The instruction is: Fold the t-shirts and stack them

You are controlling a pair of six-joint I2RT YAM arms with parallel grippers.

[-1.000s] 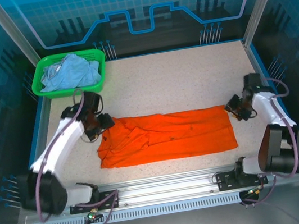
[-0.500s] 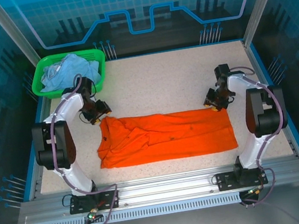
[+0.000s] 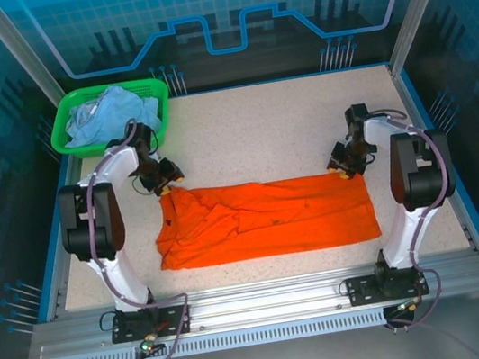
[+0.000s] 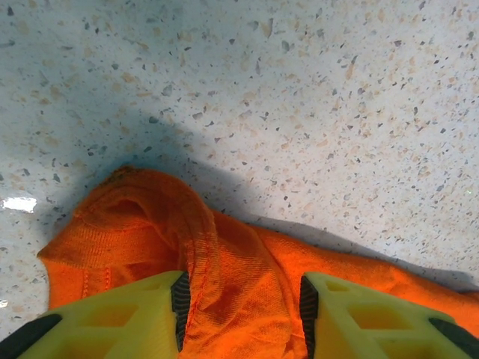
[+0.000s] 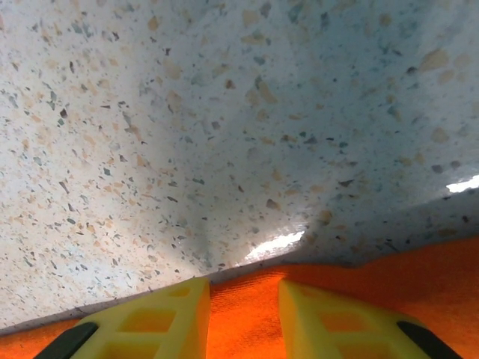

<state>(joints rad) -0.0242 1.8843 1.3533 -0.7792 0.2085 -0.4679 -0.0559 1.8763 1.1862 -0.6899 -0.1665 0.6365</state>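
Observation:
The orange t-shirt [image 3: 269, 219] lies as a long flat band across the table's middle. My left gripper [image 3: 166, 187] sits at its far left corner. In the left wrist view, the left gripper [image 4: 241, 307] is open, its yellow fingers [image 4: 142, 318] straddling a bunched fold of the orange t-shirt [image 4: 135, 224]. My right gripper [image 3: 345, 170] is at the far right corner. In the right wrist view, the right gripper [image 5: 245, 299] is partly open over the edge of the orange t-shirt [image 5: 419, 277]. The pale blue t-shirt [image 3: 111, 116] lies crumpled in the basket.
A green plastic basket [image 3: 111, 147] stands at the table's far left corner, just behind my left arm. Blue side rails [image 3: 410, 107] and a metal frame bound the speckled table [image 3: 259, 131]. Bare tabletop stretches behind the orange shirt.
Both arms swung from the shirt's sides to its far corners and came down on the cloth. The left jaws narrowed around a fold. The right jaws closed slightly, then held.

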